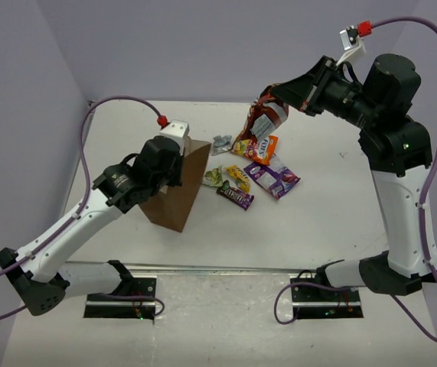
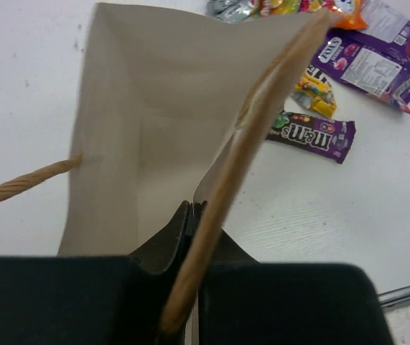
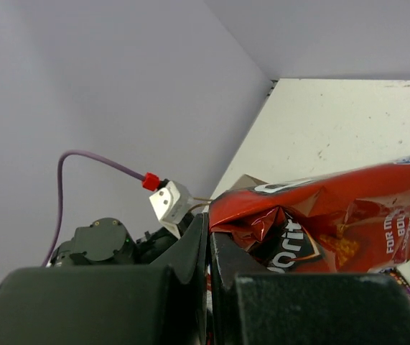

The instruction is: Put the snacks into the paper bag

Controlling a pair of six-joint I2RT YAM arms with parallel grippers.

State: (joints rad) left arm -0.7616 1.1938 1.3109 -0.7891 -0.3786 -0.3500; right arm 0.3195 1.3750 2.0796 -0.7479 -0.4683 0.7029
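Observation:
The brown paper bag (image 1: 178,191) stands left of centre, its pale inside showing in the left wrist view (image 2: 154,108). My left gripper (image 2: 192,215) is shut on the bag's near rim. My right gripper (image 1: 273,93) is shut on the top edge of the large red-orange chip bag (image 1: 265,118), which hangs lifted above the table; it also shows in the right wrist view (image 3: 334,223). On the table lie the orange-yellow packet (image 1: 265,149), purple packet (image 1: 274,177), dark brown candy (image 1: 235,196), yellow-green packet (image 1: 213,177), a yellow packet (image 1: 239,177) and the silver-grey wrapper (image 1: 220,143).
The white table (image 1: 333,222) is walled by pale purple panels at the back and sides. One loop handle (image 2: 18,185) of the bag hangs out to the left in the left wrist view.

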